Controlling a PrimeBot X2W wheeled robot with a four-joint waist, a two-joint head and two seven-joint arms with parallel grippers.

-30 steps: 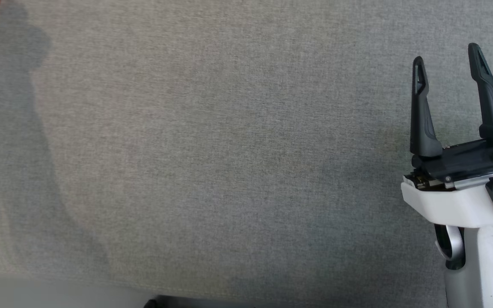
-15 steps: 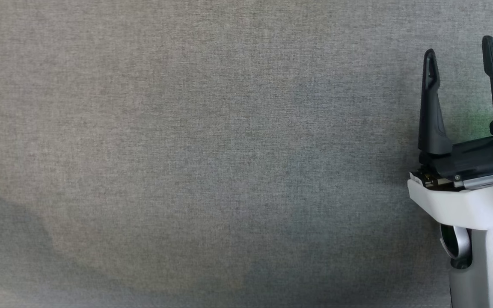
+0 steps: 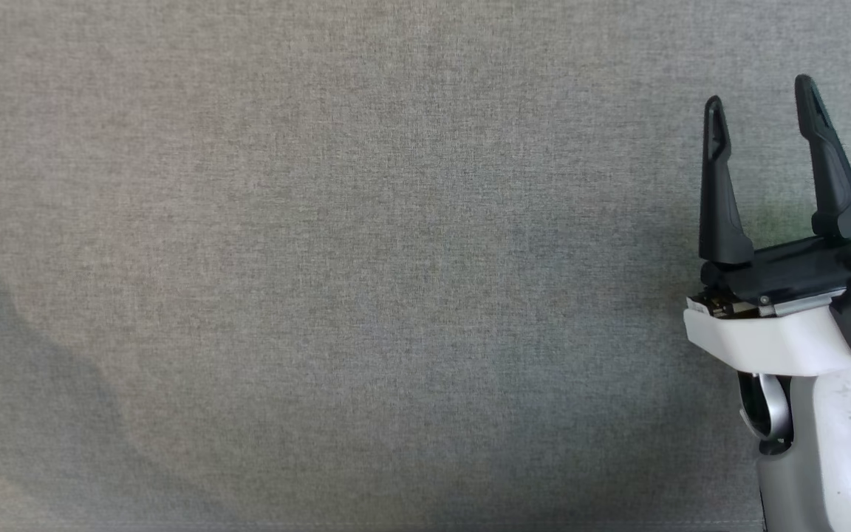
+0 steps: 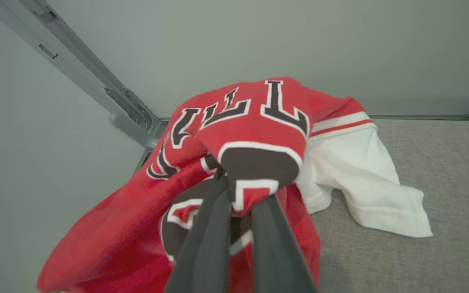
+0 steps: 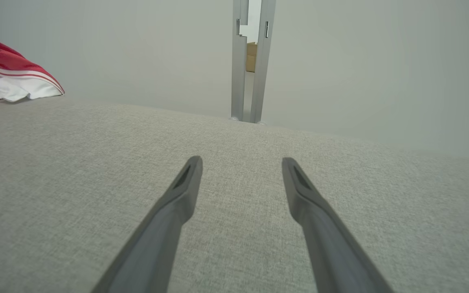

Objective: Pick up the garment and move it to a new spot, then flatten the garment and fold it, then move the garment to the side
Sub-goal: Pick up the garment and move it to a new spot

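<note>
The garment (image 4: 255, 134) is a red jersey with dark, white-edged letters and white sleeves, bunched in a heap on the grey cloth surface near a corner of the walls. My left gripper (image 4: 240, 203) is shut on a fold of its red and dark front. One white sleeve (image 4: 364, 179) trails onto the surface to the right. In the right wrist view the garment (image 5: 10, 75) lies far off at the left edge. My right gripper (image 3: 758, 92) hovers open over bare cloth at the right of the head view, nothing between its fingers (image 5: 185, 183).
The grey cloth surface (image 3: 366, 281) spreads wide under the head view. Pale walls close it in behind the garment, with a metal rail (image 4: 96, 77) running down the corner. A metal post (image 5: 253, 61) stands at the far edge ahead of my right gripper.
The head view has shifted, and the red patch at its top left corner has left the picture. My right gripper stays open and has hardly moved.
</note>
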